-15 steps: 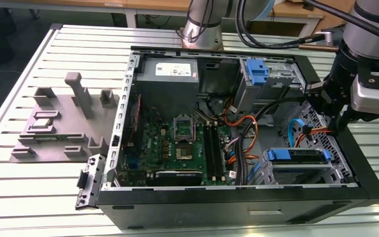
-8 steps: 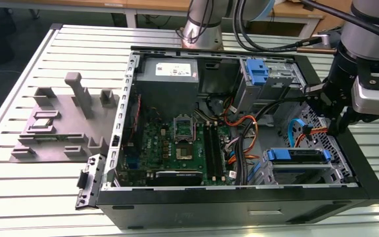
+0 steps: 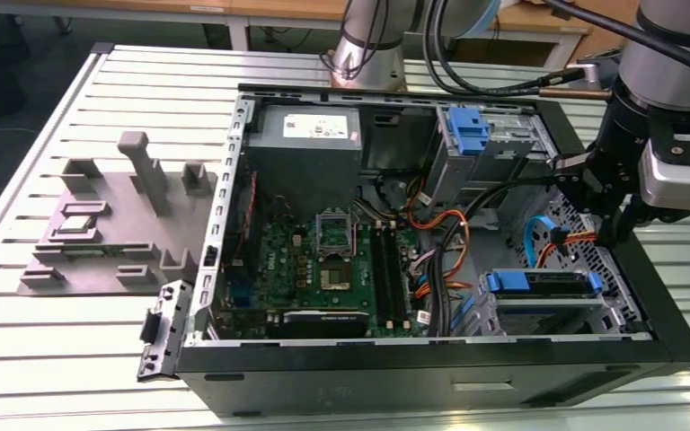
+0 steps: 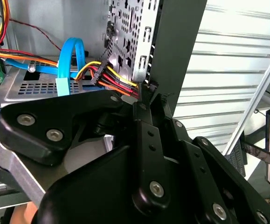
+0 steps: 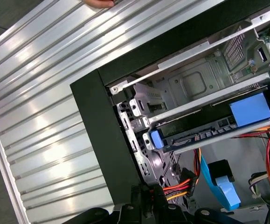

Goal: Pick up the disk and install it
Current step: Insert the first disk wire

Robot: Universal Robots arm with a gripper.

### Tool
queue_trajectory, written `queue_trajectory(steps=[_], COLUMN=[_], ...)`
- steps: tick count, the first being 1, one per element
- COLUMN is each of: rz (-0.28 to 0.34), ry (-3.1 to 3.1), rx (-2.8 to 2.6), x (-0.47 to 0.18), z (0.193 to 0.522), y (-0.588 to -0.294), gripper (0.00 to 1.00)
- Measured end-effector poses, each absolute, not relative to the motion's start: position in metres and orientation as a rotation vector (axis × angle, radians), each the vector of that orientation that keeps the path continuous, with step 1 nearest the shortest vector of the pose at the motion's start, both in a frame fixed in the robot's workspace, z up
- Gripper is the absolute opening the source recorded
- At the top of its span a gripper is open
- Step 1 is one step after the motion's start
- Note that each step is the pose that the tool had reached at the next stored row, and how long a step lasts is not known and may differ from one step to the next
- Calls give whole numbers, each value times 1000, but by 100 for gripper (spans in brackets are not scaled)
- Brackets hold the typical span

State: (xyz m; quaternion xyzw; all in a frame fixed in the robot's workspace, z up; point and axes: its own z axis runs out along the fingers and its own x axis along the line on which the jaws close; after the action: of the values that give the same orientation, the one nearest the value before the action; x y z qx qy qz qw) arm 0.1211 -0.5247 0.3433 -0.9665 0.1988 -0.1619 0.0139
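The disk point(image 3: 543, 282) lies flat in the metal drive cage at the near right corner of the open computer case point(image 3: 441, 359), its blue side rails showing. In the first wrist view the disk point(image 5: 204, 126) sits between the cage's rails, with a blue tab at each end. My gripper point(image 3: 618, 229) hangs over the case's right wall, above and just beyond the cage, apart from the disk. In both wrist views the gripper point(image 4: 144, 95) point(image 5: 140, 205) is shut, close to the case's black wall, on the black connector end of a bundle of red, yellow and black wires.
Inside the case are a grey power supply box point(image 3: 303, 135), a blue bracket point(image 3: 469, 130) on the upper cage, the green motherboard point(image 3: 333, 260) and a blue ribbon cable point(image 4: 69, 60). A grey fixture point(image 3: 118, 224) stands on the slatted table point(image 3: 57, 359) at the exterior view's left.
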Motion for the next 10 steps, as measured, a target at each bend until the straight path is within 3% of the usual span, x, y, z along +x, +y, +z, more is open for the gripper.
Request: queue_trajectory(steps=[3,5,10], rz=[-504,-504,-504], ry=[619,619,619], rx=[-3010,-3009,-3009], x=[121,121,121], z=[343,346,350], y=[-525,-525,-525], gripper=[25,17,17])
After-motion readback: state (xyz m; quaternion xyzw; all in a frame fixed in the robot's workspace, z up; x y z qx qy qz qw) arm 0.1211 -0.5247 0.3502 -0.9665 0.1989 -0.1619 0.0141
